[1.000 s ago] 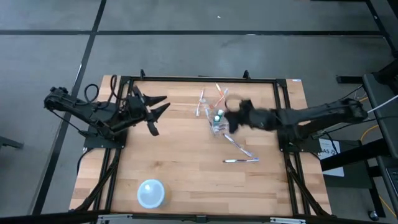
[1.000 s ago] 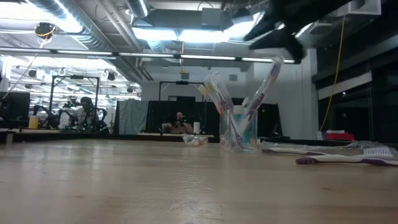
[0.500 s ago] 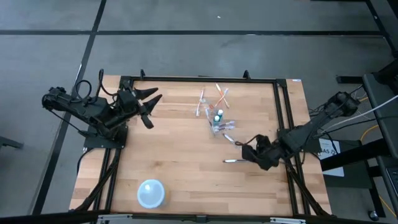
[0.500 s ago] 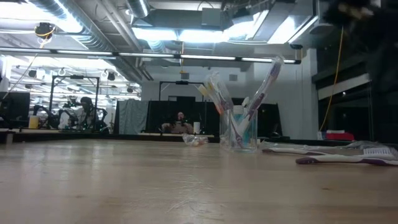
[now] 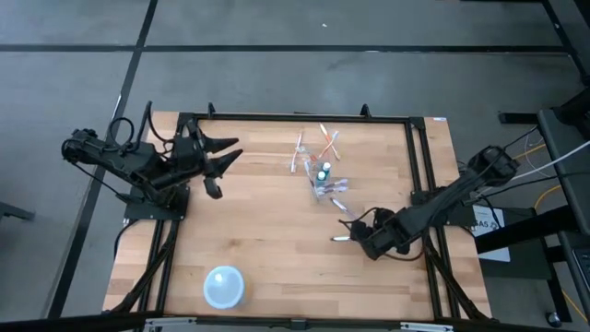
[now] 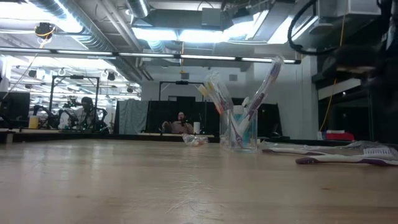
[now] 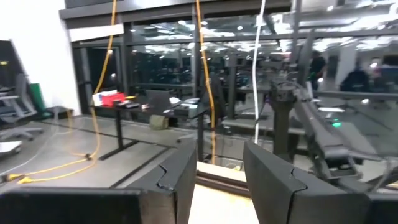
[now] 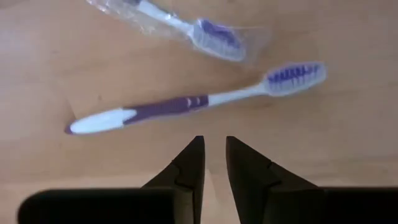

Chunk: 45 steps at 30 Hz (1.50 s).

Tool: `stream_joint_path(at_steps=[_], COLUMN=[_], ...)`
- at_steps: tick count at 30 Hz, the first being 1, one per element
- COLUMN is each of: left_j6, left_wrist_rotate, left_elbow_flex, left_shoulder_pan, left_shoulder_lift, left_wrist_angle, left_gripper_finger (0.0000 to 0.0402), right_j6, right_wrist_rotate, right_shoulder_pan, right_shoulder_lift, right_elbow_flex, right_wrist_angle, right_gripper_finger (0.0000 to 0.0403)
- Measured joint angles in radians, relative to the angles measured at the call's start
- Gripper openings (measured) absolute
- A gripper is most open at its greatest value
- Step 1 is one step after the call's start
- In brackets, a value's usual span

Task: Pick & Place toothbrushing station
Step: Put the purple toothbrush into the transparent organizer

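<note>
A small clear cup (image 5: 323,183) stands upright on the wooden table with several toothbrushes and a teal tube in it; the low view shows the cup (image 6: 239,129) too. A purple-handled toothbrush (image 8: 186,106) lies flat on the table beside a wrapped toothbrush (image 8: 186,25). My right gripper (image 5: 358,240) points down over the purple toothbrush (image 5: 341,238). Its fingers (image 8: 186,168) stand a narrow gap apart with nothing between them, short of the handle. My left gripper (image 5: 229,152) hovers open at the far left, high above the table.
Loose toothbrushes (image 5: 300,152) lie on the table beyond the cup. A pale blue round bowl (image 5: 224,286) sits near the front edge, left of centre. Bare wood stretches between the bowl and the cup.
My right gripper has swung from above the cup toward the table's near right, come down, and tipped over until it points down at the purple toothbrush. The cup and toothbrushes have stayed put.
</note>
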<state>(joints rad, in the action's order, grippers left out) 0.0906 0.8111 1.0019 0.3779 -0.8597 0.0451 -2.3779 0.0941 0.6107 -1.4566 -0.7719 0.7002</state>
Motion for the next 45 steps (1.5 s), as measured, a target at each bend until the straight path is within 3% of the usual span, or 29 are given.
stream_joint_path(at_steps=[11,21,24,30,35,41,45], left_j6=[0.001,0.001,0.001,0.002,0.002,-0.001,-0.014], left_wrist_rotate=[-0.077,-0.098,-0.098,-0.099,-0.099,-0.099,-0.098], left_elbow_flex=[0.000,0.000,0.000,0.000,0.000,0.000,0.000], left_shoulder_pan=[0.002,0.002,0.002,0.002,0.002,0.002,0.002], left_shoulder_lift=[0.001,0.001,0.001,0.000,0.000,0.000,0.000], left_wrist_angle=[0.065,0.120,0.119,0.118,0.118,0.118,0.121], left_gripper_finger=[0.0127,0.0127,0.0127,0.0127,0.0127,0.0127,0.0127], right_j6=[-0.017,-0.016,0.007,0.103,0.135,0.135,0.138], right_wrist_rotate=[-0.013,-0.002,0.062,0.324,0.424,0.400,0.321], right_shoulder_pan=[-0.024,-0.046,-0.066,-0.135,-0.203,-0.280,-0.325], right_shoulder_lift=[-0.120,-0.143,-0.144,-0.148,-0.150,-0.152,-0.152], right_elbow_flex=[0.000,-0.005,-0.002,0.003,0.003,0.007,0.042], right_wrist_angle=[-0.002,0.029,0.101,0.123,0.151,0.176,0.134], right_gripper_finger=[0.0068,0.0068,0.0068,0.0068,0.0068,0.0068,0.0068])
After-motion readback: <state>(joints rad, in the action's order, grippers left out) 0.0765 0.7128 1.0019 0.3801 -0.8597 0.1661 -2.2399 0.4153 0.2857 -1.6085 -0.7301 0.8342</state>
